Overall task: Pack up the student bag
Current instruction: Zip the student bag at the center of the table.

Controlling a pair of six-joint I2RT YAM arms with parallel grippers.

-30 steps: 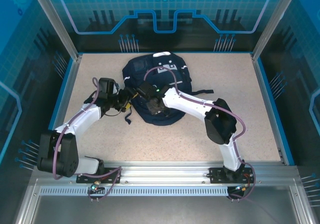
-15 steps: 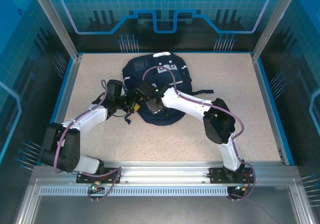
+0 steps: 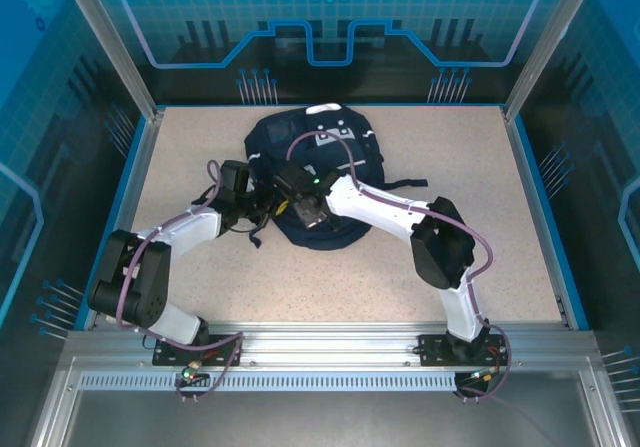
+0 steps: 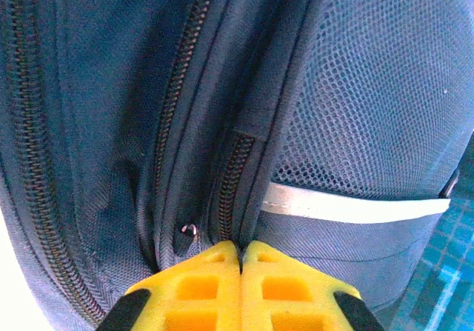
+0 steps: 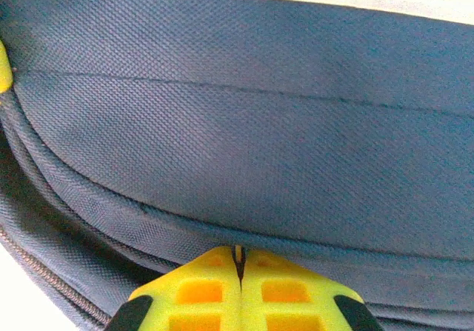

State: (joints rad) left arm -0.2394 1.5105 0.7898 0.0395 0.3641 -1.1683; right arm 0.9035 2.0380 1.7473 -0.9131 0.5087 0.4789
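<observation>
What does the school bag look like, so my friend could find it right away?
Start at the speckled beige table inside the blue booth. Behind its middle lies the student bag. Unlike the hard white left arm and right arm reaching onto it, it is soft navy fabric with white patches at its far end.

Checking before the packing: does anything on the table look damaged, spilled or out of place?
Nothing stands out. The large navy-blue fabric backpack lies on the speckled table, with no tear visible and nothing spilled. The left gripper and right gripper are closed at its fabric edge.
</observation>
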